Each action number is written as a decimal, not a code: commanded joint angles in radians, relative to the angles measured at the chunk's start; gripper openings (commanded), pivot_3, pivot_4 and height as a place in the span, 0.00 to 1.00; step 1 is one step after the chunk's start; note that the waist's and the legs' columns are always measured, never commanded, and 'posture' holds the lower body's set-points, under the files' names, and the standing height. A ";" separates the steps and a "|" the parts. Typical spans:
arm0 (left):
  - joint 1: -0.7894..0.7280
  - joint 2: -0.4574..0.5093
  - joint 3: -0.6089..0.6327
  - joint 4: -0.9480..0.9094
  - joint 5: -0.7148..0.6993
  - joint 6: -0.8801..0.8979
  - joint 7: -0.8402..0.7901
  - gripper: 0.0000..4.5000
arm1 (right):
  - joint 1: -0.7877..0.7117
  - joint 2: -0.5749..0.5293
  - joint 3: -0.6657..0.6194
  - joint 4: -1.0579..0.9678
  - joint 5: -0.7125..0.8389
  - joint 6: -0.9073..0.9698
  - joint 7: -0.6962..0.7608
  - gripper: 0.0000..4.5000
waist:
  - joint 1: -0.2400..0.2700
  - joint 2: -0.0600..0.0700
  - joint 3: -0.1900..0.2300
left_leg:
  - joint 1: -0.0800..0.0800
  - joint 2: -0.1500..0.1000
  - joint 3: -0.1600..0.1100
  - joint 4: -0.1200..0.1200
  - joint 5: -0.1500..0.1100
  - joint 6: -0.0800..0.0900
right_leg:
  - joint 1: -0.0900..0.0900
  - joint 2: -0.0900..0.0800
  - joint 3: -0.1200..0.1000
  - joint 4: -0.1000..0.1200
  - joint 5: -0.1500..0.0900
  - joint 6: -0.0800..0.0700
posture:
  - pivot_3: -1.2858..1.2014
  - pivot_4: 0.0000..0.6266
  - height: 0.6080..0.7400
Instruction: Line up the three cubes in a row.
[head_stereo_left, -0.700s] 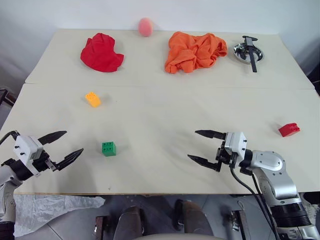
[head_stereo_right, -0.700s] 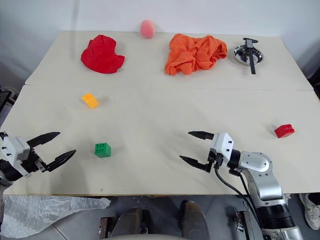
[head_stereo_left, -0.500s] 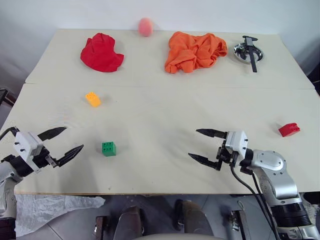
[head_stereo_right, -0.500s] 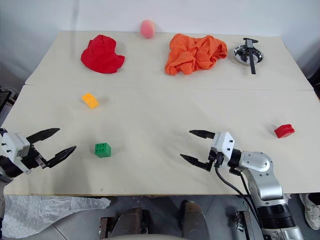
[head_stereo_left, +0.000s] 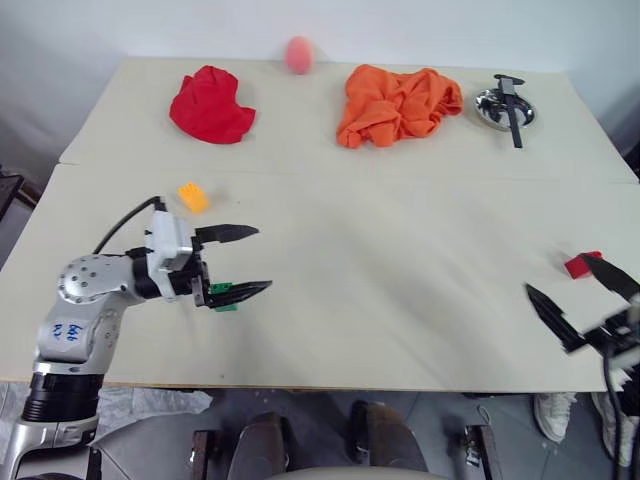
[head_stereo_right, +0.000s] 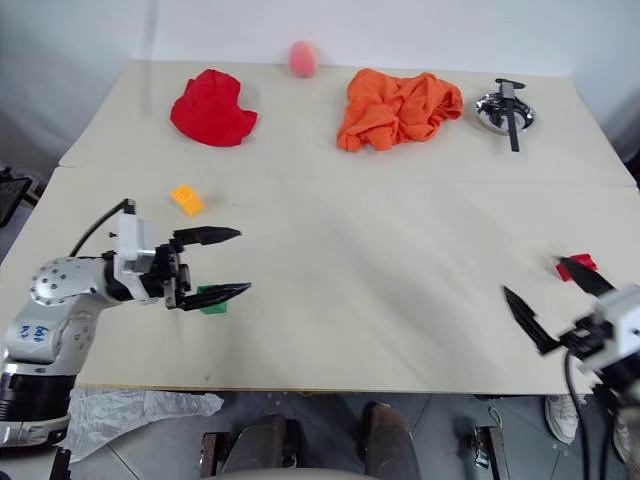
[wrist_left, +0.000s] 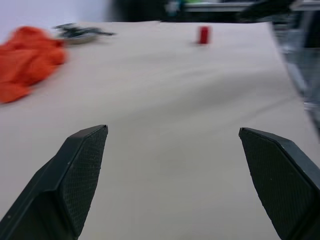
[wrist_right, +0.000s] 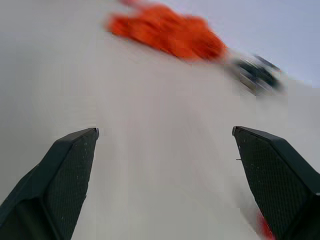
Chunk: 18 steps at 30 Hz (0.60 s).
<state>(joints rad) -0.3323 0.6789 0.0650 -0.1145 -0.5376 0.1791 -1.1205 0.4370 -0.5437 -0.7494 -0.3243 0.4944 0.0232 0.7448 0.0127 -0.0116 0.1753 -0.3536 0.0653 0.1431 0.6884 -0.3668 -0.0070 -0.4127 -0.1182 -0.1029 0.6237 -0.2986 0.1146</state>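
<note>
Your left gripper (head_stereo_left: 240, 262) hangs wide open and empty over the small green studded plastic block (head_stereo_left: 222, 296), which sits under its lower finger, orientation unclear. The oblong yellow-orange studded block (head_stereo_left: 192, 197), just behind, runs diagonally toward the table's (head_stereo_left: 400, 250) near right. Your right gripper (head_stereo_left: 578, 300), also spread wide and empty, flanks the small red block (head_stereo_left: 577, 266) near the right edge; "60" is possibly written on your left arm.

Bright, even, diffuse light; shadows soft and faint. No glare on table (head_stereo_left: 400, 260). Wrist views smeared, strongest toward twelve o'clock; orange cloth (wrist_right: 170, 31) blurred. Head views sharp except around the moving grippers.
</note>
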 joint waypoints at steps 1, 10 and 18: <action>-0.029 -0.015 -0.028 0.012 0.018 -0.002 -0.016 0.99 | 0.058 0.020 -0.092 0.114 -0.012 -0.057 -0.004 1.00 | -0.009 0.000 0.000 | 0.001 0.000 0.000 0.000 0.000 0.000 | 0.001 0.001 0.001 0.000 0.000 0.000 | 0.52 0.24 1.00; -0.009 -0.023 -0.040 0.011 0.048 -0.009 -0.014 0.99 | -0.219 -0.190 0.039 0.388 -0.071 0.095 -0.048 1.00 | -0.048 0.002 0.000 | 0.006 0.001 0.004 -0.001 0.000 -0.001 | 0.000 0.001 0.009 0.002 0.000 0.000 | 0.52 0.24 1.00; 0.065 -0.020 0.004 -0.066 0.030 0.006 0.017 0.99 | -0.702 -0.402 0.269 0.821 -0.150 0.240 0.032 1.00 | -0.026 0.004 0.000 | 0.008 0.000 0.006 -0.004 0.000 -0.001 | 0.000 0.002 0.012 0.002 0.000 0.000 | 0.52 0.24 1.00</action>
<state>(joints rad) -0.2745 0.6522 0.0440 -0.1255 -0.4878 0.1875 -1.1115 -0.2150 -0.8980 -0.4955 0.4206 0.3679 0.2450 0.7644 -0.0129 -0.0076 0.1751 -0.3458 0.0652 0.1499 0.6853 -0.3666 -0.0075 -0.4131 -0.1163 -0.0908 0.6256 -0.2983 0.1151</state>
